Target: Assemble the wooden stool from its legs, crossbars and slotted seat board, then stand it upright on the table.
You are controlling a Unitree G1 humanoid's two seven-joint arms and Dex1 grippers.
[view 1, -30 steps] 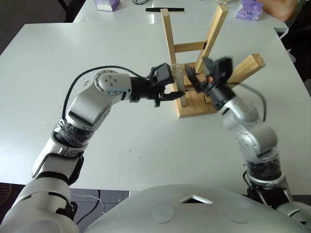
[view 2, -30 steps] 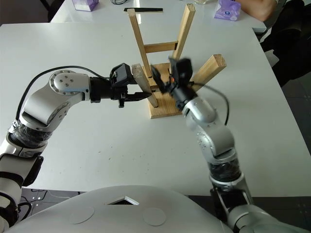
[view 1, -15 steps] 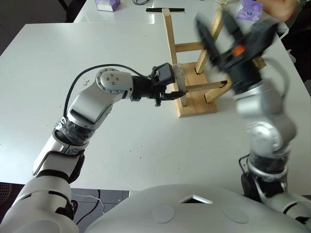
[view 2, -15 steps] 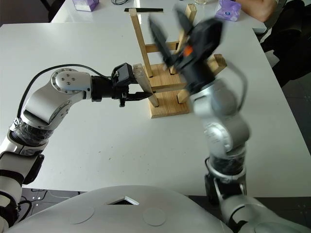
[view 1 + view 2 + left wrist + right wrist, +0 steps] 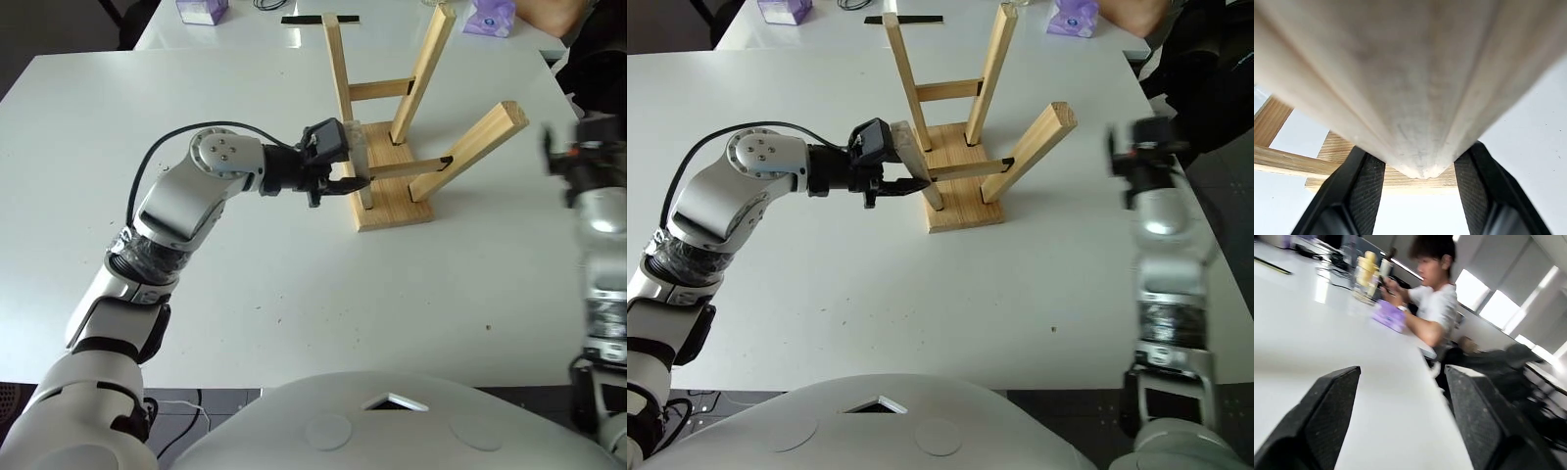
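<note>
The stool lies upside down on the table [image 5: 245, 294], a little toward 1 o'clock from the table's middle. Its seat [image 5: 388, 212] rests flat on the top and the legs point up.

The two legs on the 12 o'clock side, one [image 5: 339, 69] at 11 o'clock and one [image 5: 423, 69] at 1 o'clock of the seat, stand upright. A crossbar [image 5: 377, 91] joins them partway up. The leg at the seat's 4 o'clock corner [image 5: 475, 147] leans well out toward 2 o'clock, its foot end up in the air. A second crossbar [image 5: 402, 168] runs from it across to the near leg [image 5: 1410, 73] at the 8 o'clock corner.

The left gripper [image 5: 341, 184] comes in from the stool's 9 o'clock, well above the table. It is clamped on that near leg. In the left wrist view the black pads [image 5: 1367, 191] press the wood from both sides, with no gap to be seen.

The right gripper [image 5: 1400, 377] hangs well apart from the stool, out at its 3 o'clock, near the table's edge. Its fingers [image 5: 1327, 406] are spread wide, with nothing between them and touching nothing.

On the next table, past the 12 o'clock edge, sit two purple boxes [image 5: 201, 10] [image 5: 488, 18] and a black strip [image 5: 318, 19].
</note>
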